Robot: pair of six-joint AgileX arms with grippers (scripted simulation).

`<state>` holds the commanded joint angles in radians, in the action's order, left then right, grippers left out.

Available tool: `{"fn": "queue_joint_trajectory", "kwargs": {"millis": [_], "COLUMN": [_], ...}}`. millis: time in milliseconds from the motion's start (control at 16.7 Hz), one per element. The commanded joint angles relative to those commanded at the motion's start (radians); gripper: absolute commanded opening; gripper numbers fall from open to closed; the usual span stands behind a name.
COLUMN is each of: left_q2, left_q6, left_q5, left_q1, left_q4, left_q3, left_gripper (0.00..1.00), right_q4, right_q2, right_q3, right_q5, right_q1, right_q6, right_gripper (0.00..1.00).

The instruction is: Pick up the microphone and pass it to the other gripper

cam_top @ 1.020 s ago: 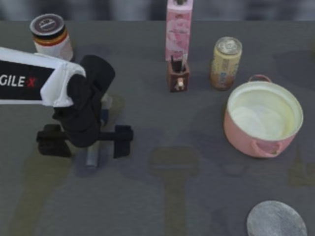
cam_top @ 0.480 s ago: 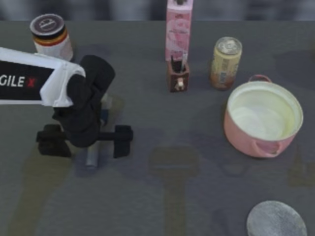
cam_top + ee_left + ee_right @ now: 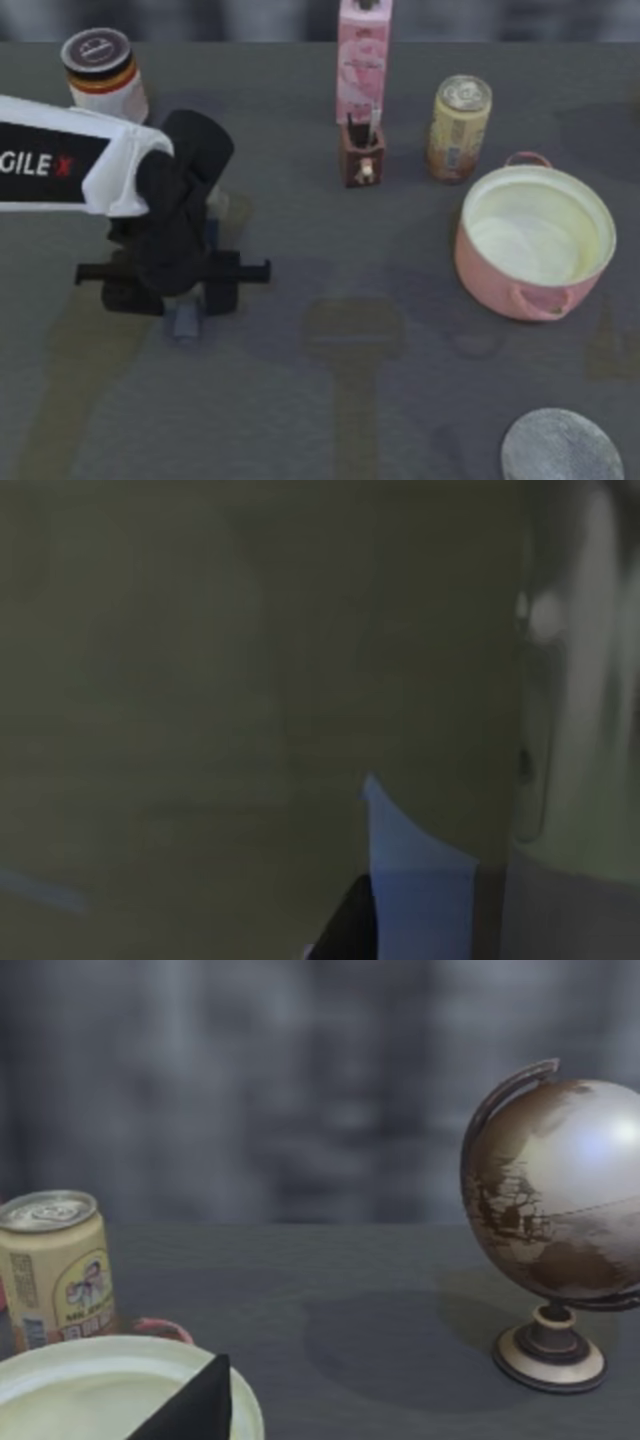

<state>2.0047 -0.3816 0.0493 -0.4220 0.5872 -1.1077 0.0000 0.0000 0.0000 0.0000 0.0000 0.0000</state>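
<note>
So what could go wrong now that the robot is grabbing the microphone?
The left end effector has closed in on the microphone, but only parts of it show from above, so the grip may be off-centre and it could slip or tip when lifted. The jar stands close behind the arm, so a wide swing might knock it.

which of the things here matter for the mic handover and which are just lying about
Job:
- microphone, grey handle showing under the left arm
- left pincer, closed in on the microphone
- right pincer, only a black tip shows, over the pot

Lying about:
- jar
- carton
- pen holder
- can
- pot
- grey disc
- globe
</note>
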Motion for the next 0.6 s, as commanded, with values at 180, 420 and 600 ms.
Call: {"fn": "queue_joint_trajectory", "kwargs": {"millis": [180, 420, 600], "left_q2": [0.0, 0.0, -0.043], "left_q6": [0.0, 0.0, 0.004], "left_q5": [0.0, 0.0, 0.002], "left_q1": [0.0, 0.0, -0.003], "left_q4": [0.0, 0.0, 0.015], "left_q3": [0.0, 0.0, -0.019], "left_gripper": [0.0, 0.0, 0.0], "right_q4": [0.0, 0.0, 0.0], "right_q2": [0.0, 0.0, 0.0], "right_q3": [0.0, 0.0, 0.0], "right_q5": [0.0, 0.0, 0.0], "right_q1": [0.0, 0.0, 0.0], "right_q6": [0.0, 0.0, 0.0], "right_gripper": [1.0, 1.0, 1.0]}}
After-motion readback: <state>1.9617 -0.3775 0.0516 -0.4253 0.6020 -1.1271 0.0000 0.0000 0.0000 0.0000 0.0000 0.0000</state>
